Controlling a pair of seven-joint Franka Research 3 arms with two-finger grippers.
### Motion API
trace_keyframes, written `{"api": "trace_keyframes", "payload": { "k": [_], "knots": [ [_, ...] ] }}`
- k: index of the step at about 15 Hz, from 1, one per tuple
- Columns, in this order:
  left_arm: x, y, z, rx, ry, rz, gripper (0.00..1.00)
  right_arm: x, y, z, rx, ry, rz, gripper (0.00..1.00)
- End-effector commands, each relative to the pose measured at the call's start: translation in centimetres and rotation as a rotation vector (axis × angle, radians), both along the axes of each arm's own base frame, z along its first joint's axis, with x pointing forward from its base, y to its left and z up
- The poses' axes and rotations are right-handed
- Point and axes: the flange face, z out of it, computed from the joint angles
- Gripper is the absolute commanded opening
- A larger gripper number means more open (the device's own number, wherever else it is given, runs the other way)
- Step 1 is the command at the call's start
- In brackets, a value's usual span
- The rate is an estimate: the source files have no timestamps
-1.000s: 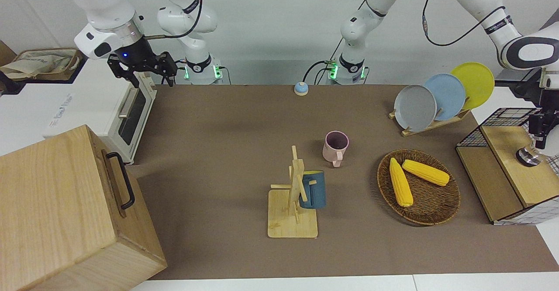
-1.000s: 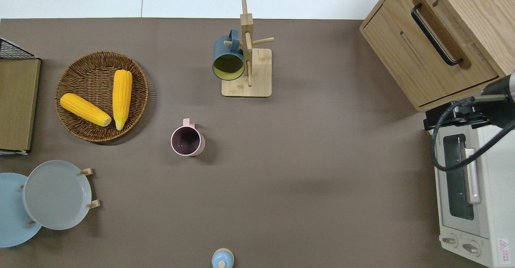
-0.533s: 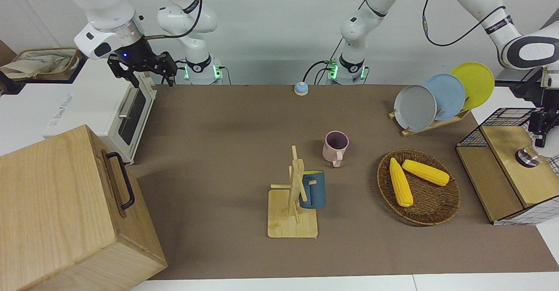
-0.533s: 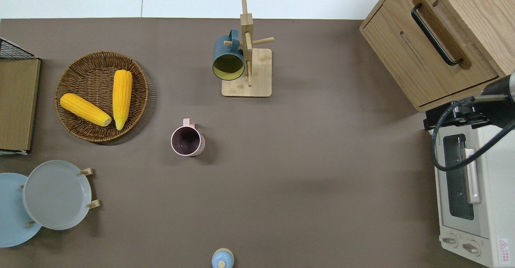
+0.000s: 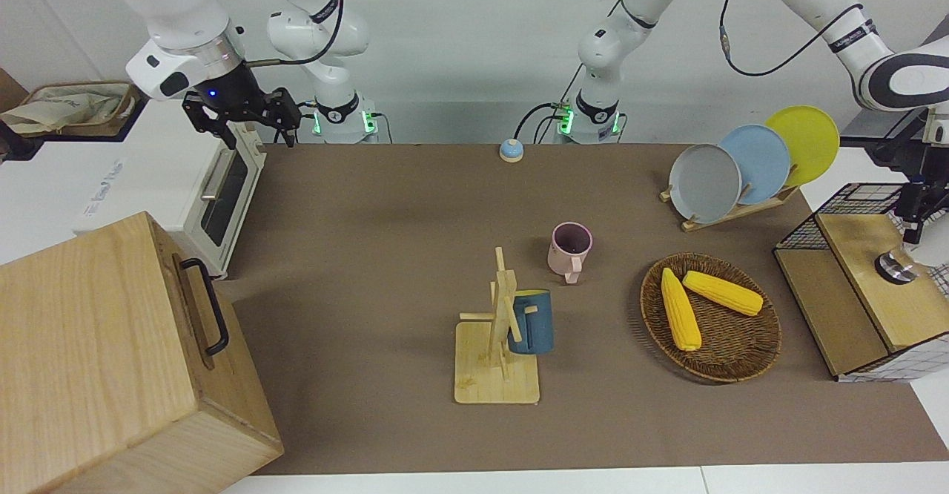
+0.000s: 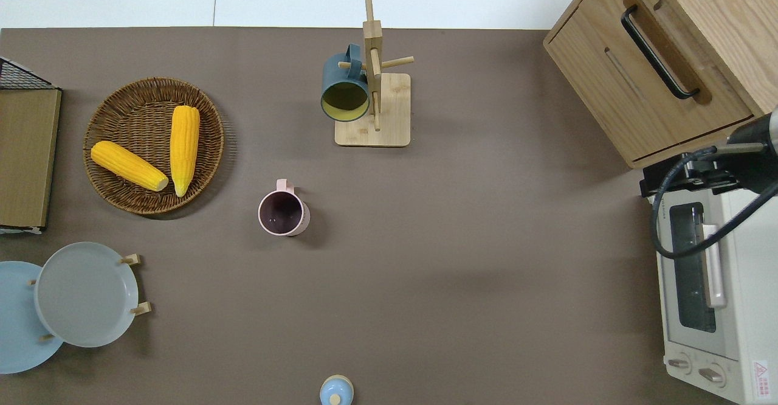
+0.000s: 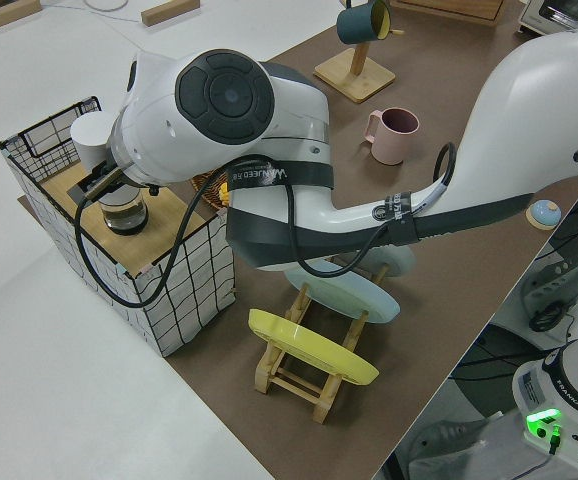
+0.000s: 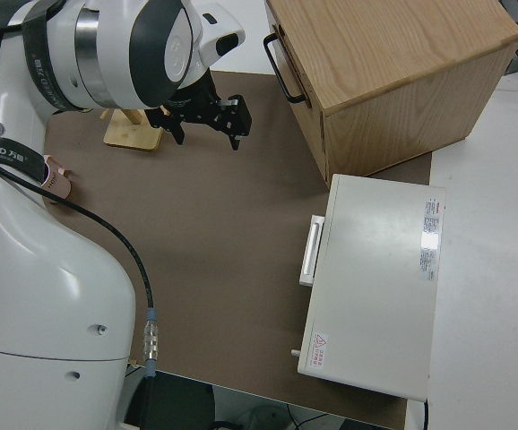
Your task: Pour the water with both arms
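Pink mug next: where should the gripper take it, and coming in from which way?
Probably best by the handle. The pink mug stands upright on the brown table, mouth up, with its handle pointing away from the robots, toward the mug tree. Descend from above and close across the handle; space around it is open.

Both arms white, glossy: right arm (image 5: 185, 27) by toaster end, left arm (image 5: 838, 12) by wire-basket end.

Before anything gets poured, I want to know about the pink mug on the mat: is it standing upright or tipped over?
Upright. The pink mug stands on its base with its round mouth facing straight up.
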Motion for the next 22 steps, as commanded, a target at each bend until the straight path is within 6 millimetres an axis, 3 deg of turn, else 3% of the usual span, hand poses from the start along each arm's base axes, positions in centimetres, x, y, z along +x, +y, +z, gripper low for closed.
{"api": "trace_keyframes", "payload": {
  "k": [1,6,10,13,17,22],
  "knots": [
    [-0.8,0.3,2.6,0.035,0.135,0.021,0.99,-0.4,-0.1,0.2,0.016,-0.009,0.015,0.992],
    [-1.8,-0.6,4.8,0.008,0.278,0.02,0.99,-0.4,-0.2,0.2,0.015,-0.009,0.015,0.992],
    [-3.2,-2.5,6.8,-0.006,0.409,0.016,0.99,-0.4,-0.1,0.2,0.016,-0.009,0.015,0.992],
    [-3.8,-5.7,9.4,0.016,0.484,0.042,0.99,-0.4,-0.1,0.2,0.016,-0.009,0.015,0.992],
    [-3.8,-10.1,10.7,0.01,0.577,0.076,0.99,-0.4,-0.1,0.2,0.016,-0.009,0.015,0.992],
    [-3.4,-17.4,13.7,0.052,0.592,0.034,0.99,-0.4,-0.1,0.2,0.016,-0.009,0.015,0.992]
  ]
}}
